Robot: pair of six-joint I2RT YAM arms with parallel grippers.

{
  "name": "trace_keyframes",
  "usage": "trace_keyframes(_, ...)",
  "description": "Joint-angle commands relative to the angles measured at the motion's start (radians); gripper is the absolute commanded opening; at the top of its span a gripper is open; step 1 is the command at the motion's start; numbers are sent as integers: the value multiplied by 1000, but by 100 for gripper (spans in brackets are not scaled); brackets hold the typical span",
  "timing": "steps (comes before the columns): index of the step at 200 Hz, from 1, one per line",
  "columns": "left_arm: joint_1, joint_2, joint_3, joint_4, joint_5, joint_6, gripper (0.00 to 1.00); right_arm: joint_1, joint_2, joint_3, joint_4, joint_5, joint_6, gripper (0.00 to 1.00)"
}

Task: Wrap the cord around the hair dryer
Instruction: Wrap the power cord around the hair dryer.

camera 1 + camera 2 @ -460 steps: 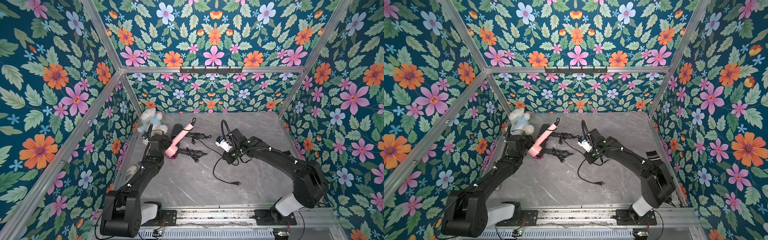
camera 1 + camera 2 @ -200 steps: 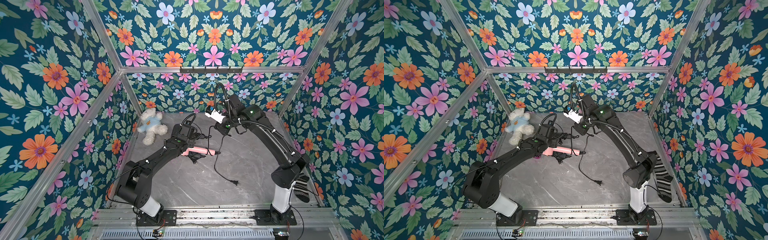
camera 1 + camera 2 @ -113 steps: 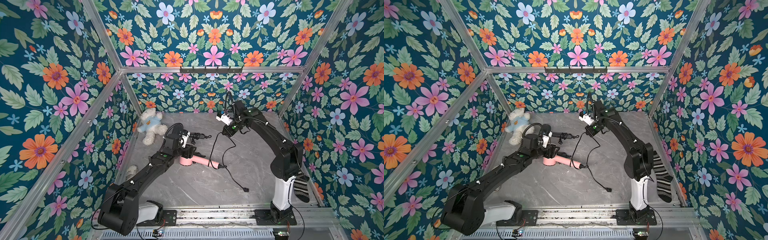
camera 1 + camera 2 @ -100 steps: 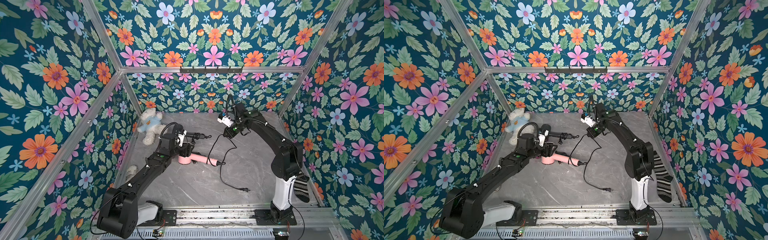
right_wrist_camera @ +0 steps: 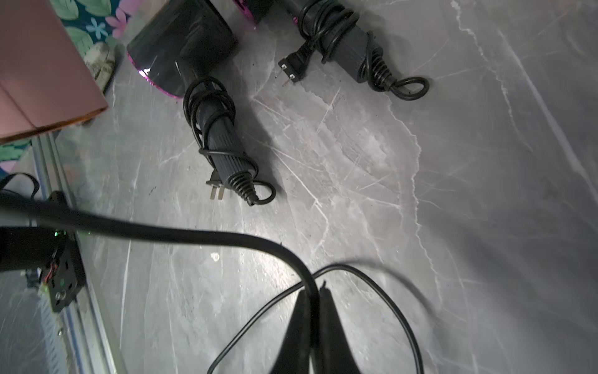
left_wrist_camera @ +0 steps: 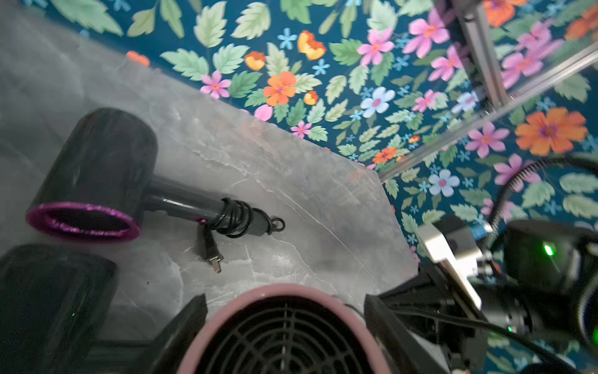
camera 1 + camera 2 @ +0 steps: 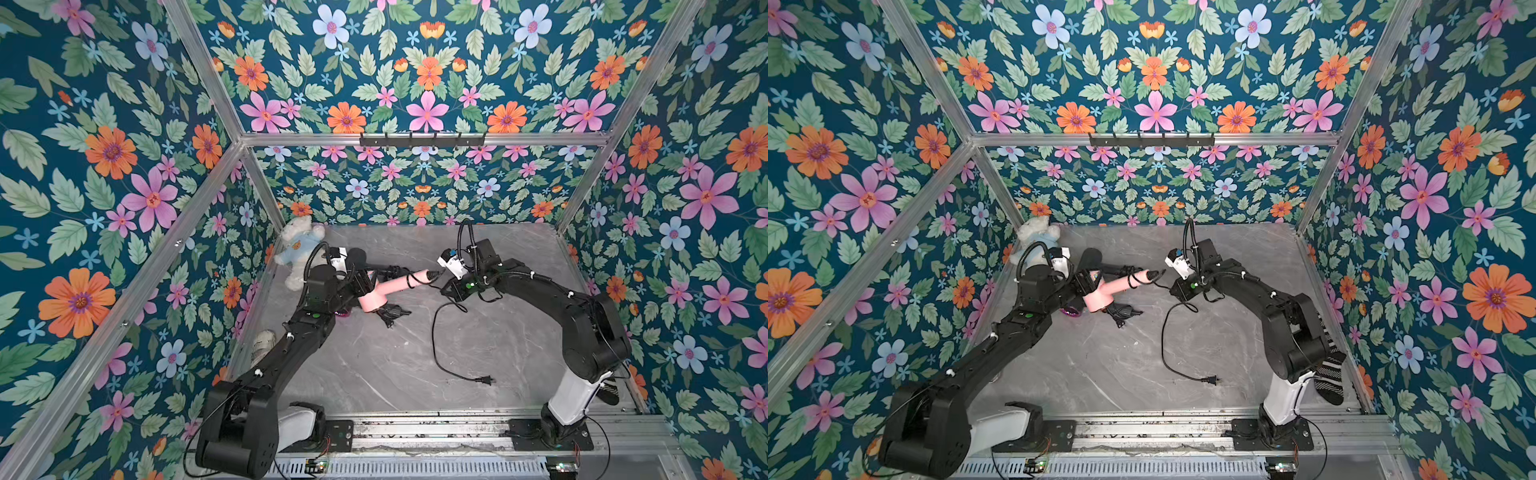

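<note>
My left pincer (image 6: 284,309) is clamped across the barrel of the pink hair dryer (image 7: 397,284). It holds the dryer left of centre in both top views, well above the bench (image 7: 519,332), with the handle pointing toward the right of the frame. My right pincer (image 5: 313,293) is pinched tight on the cord (image 5: 194,231), just off the handle's end. A few turns sit on the handle. The rest hangs from my right pincer in a slack loop and ends at the plug (image 7: 486,379), which lies on the bench below centre.

To do this turn well, I judge I should carry the cord around the handle close in. Light tension should make each turn lie beside its neighbour and not slip off the end. My left pincer should hold the barrel steady, or roll it to meet the cord. As slack runs out I will likely need to let go and re-pinch nearer the plug. The trailing loop must not snag on the black hair dryers (image 5: 210,107).

The right wrist view shows the pinch itself and both black dryers with their cords wound; the top views half hide these behind my left arm. The left wrist view shows my jaws on either side of the pink barrel's grille, and both black hair dryers (image 6: 97,168), one of them only in part. Only the top views show the loose plug and the turns on the pink handle.
</note>
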Motion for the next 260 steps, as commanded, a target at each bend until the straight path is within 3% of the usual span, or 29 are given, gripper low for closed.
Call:
trace_keyframes(1, 2, 46, 5, 132, -90, -236, 0, 45, -31, -72, 184, 55, 96, 0)
trace_keyframes(23, -15, 86, 14, 127, -130, -267, 0, 134, -58, -134, 214, 139, 110, 0)
trace_keyframes(59, -40, 44, 63, -95, -396, -199, 0, 290, -99, -171, 167, 286, 119, 0)
trace_keyframes(93, -117, 43, 137, -299, -691, -69, 0, 405, -137, -46, -48, 411, 50, 0)
trace_keyframes(122, -215, 72, 185, -405, -959, 42, 0, 435, -157, 66, -165, 432, 4, 0)
trace_keyframes(147, -253, 114, 240, -496, -1080, 131, 0, 437, -152, 184, -298, 494, -69, 0)
trace_keyframes(204, -283, 140, 292, -585, -1068, 296, 0, 426, -111, 399, -460, 522, -232, 0)
trace_keyframes(260, -285, 139, 366, -782, -695, 635, 0, 312, -42, 517, -555, 545, -430, 0)
